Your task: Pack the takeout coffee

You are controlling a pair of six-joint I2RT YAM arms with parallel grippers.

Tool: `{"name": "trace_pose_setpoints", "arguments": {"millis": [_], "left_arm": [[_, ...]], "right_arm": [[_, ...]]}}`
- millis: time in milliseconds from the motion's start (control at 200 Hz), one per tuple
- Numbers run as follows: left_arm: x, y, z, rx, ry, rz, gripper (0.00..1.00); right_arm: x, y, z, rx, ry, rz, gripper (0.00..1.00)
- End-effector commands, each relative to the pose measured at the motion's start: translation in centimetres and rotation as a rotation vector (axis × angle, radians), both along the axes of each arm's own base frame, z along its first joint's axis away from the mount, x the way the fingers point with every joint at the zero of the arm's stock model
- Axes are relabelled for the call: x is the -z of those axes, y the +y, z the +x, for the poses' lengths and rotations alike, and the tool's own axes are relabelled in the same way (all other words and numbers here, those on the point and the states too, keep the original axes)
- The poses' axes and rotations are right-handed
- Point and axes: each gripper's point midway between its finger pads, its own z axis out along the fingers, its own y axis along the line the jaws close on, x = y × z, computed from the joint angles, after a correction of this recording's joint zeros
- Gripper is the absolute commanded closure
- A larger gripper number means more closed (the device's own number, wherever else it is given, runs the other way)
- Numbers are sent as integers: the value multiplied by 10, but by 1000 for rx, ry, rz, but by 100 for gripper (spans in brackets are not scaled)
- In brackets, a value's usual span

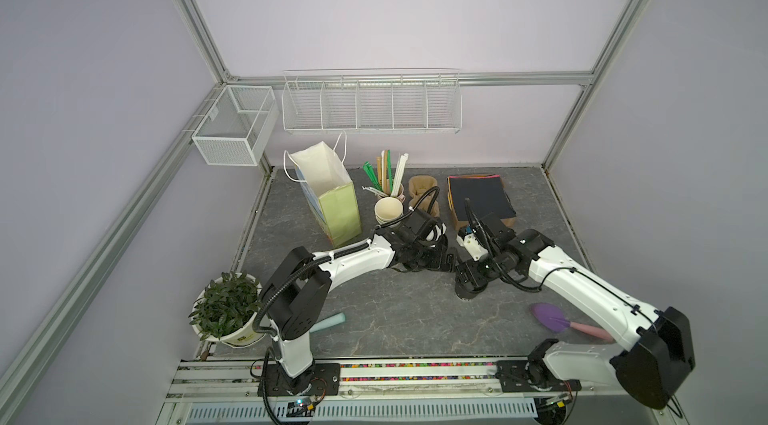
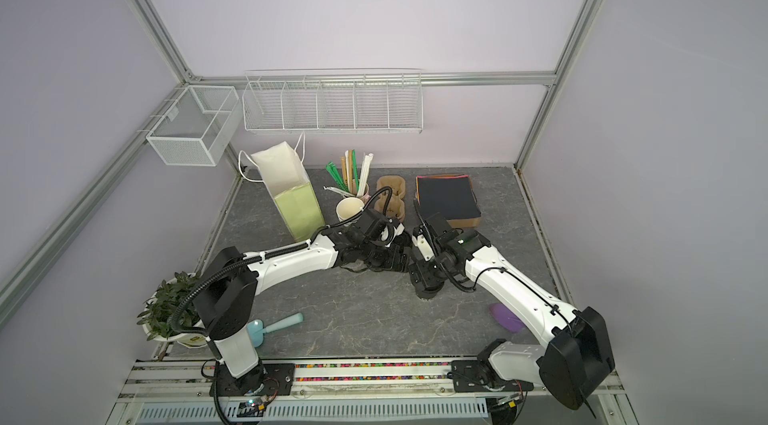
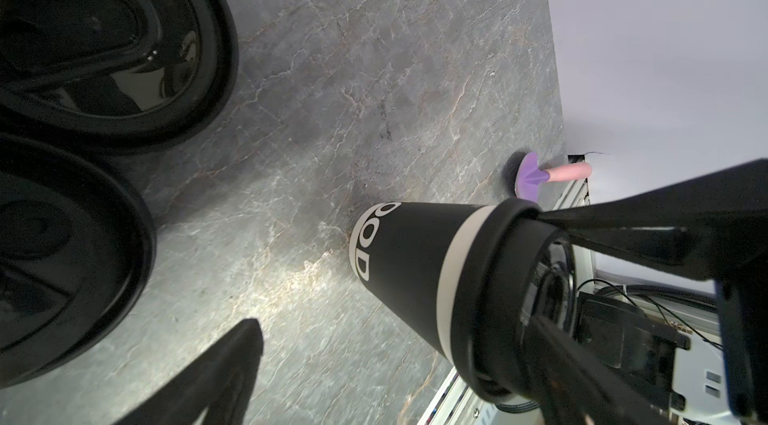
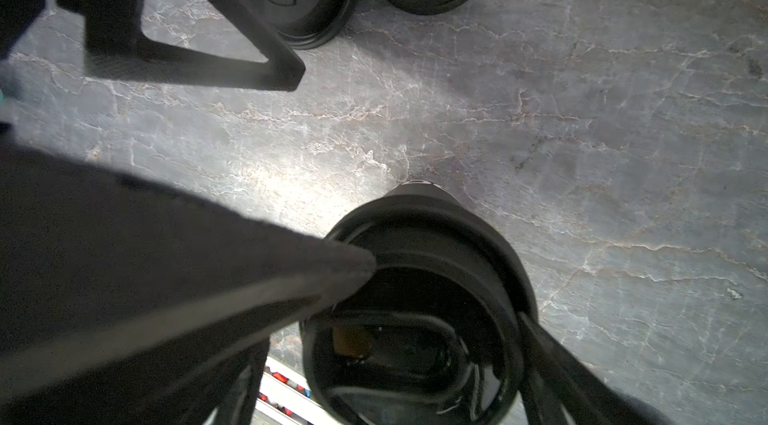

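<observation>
We see the black paper cup (image 3: 415, 277), white-lettered and capped with a round black plastic lid (image 4: 436, 236), standing upright on the grey marbled desk (image 3: 374, 69); the right claw (image 4: 446, 294) is at that lid's rim. The left claw (image 1: 434, 258) hangs spread apart just beside it, near two more black cups with lids (image 3: 104, 48) on.

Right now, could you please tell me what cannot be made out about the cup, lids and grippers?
Cup: in both top views, mostly hidden under the right gripper; its lettering curves out of sight in the left wrist view.
Lid: in the right wrist view the fingers cover its rim, so clamped or merely straddled is unclear.
Other two cups: cut by the edge in both wrist views; the left arm hides them from above.
</observation>
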Motion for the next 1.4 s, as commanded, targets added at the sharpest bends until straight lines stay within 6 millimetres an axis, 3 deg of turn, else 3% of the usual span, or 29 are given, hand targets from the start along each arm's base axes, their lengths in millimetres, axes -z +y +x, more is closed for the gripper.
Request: {"name": "trace_pose_setpoints", "arguments": {"millis": [0,265,965,1394], "left_arm": [[-24,-29,-22,115,-12,-81,0],[-20,-32,-27,142,-13,-66,0],[-8,-36,-37,188,14,-31,0],[2,-36,-42,204,26,-3,1]], "right_arm": [[-12,26,17,-21,-95,114,7],[-24,26,20,-15,-150,144,6],[-32,32,22,15,-196,239,6],[-32,25,27,62,-232,256,6]]}}
